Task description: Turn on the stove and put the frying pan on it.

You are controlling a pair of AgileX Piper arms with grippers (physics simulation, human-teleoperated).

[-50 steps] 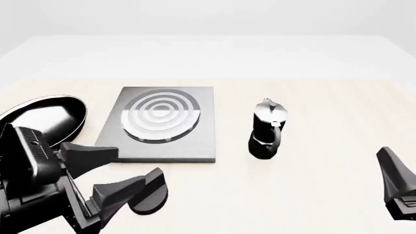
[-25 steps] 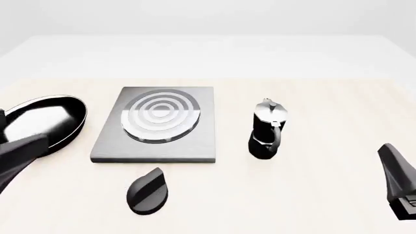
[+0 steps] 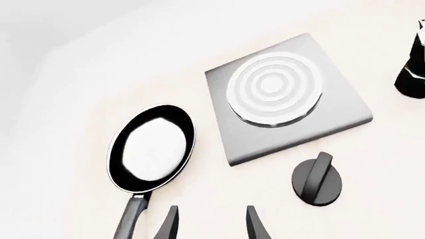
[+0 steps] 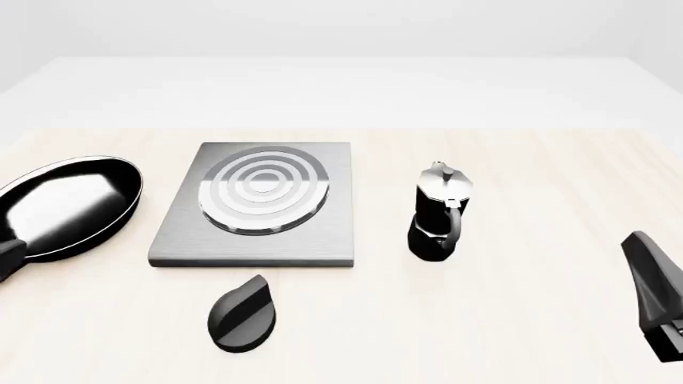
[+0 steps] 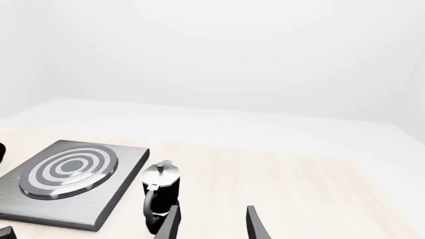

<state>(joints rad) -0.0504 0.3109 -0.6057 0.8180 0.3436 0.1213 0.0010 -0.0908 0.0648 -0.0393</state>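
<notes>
The frying pan point(image 4: 66, 206) lies on the table point(image 4: 513, 320) just left of the stove point(image 4: 256, 210), not on it, so that step is plainly not yet done. The burner rings point(image 4: 264, 190) are bare. The black knob point(image 4: 242, 313) sits on the table near the plate's front edge; whether it has been turned I cannot tell, since nothing on the burner shows heat either way. Both steps may therefore be left. The left gripper point(image 3: 211, 224) hangs above the pan handle and knob with its 2 fingers spread apart and holding nothing, and the right gripper point(image 5: 212, 224) is likewise parted and empty (only a dark finger shows at the front view's right edge). A moka pot point(image 4: 437, 214) stands right of the stove. Compared with 1.0 s ago, the left arm has drawn back out of the front view, uncovering the knob and pan.
</notes>
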